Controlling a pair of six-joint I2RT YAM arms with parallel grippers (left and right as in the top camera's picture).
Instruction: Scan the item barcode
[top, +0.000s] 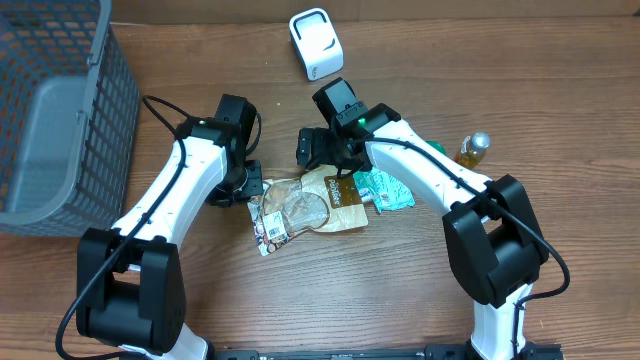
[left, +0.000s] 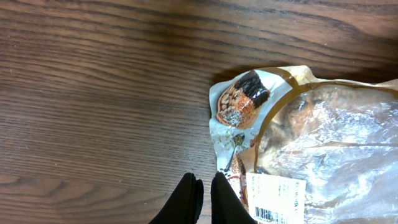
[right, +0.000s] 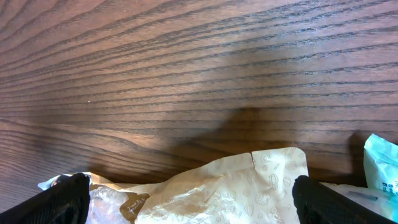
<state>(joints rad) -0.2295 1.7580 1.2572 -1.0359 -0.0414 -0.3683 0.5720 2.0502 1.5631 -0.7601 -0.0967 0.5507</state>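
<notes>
Brown-and-clear snack bag (top: 310, 205) lies on the worktop (top: 400, 300) between the arms, long axis left to right, barcode label (left: 277, 196) at its left end. Left fingers (left: 186, 199) meet at its edge; right fingers (right: 59, 202) stand wide apart.

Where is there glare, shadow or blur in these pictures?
Left wrist: clear film on the bag glares white; the barcode sits at the bottom edge, partly cut off. Right wrist: a soft shadow lies on the table, and the fingers are dark and blurred. Overhead: even light, but the bag's text is too small to read.
</notes>
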